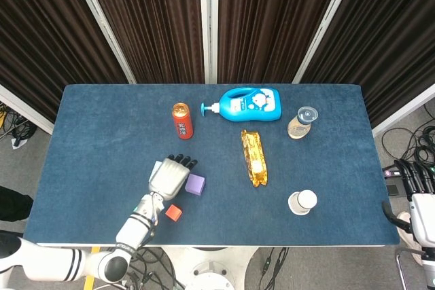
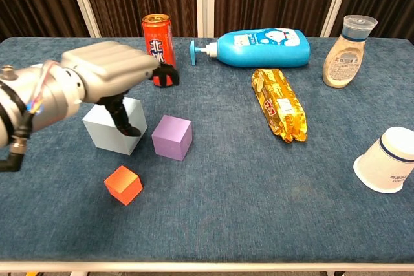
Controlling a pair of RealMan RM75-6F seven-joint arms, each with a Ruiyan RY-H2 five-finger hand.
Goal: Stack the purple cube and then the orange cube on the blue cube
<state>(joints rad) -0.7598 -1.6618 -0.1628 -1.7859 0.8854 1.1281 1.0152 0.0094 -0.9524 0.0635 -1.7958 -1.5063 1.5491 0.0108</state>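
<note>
Above the pale blue cube (image 2: 114, 124), the empty left hand (image 2: 110, 69), fingers apart, was best lowered squarely around the small purple cube (image 2: 172, 137).

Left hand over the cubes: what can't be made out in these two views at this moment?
- Head view: the left hand hides most of the blue cube, so any contact is unreadable.
- Chest view: whether its fingers touch the blue cube can't be told.
- Head view: the right hand is cut off by the frame edge; the chest view lacks it.
- Both views: bottle label text is too small.
</note>
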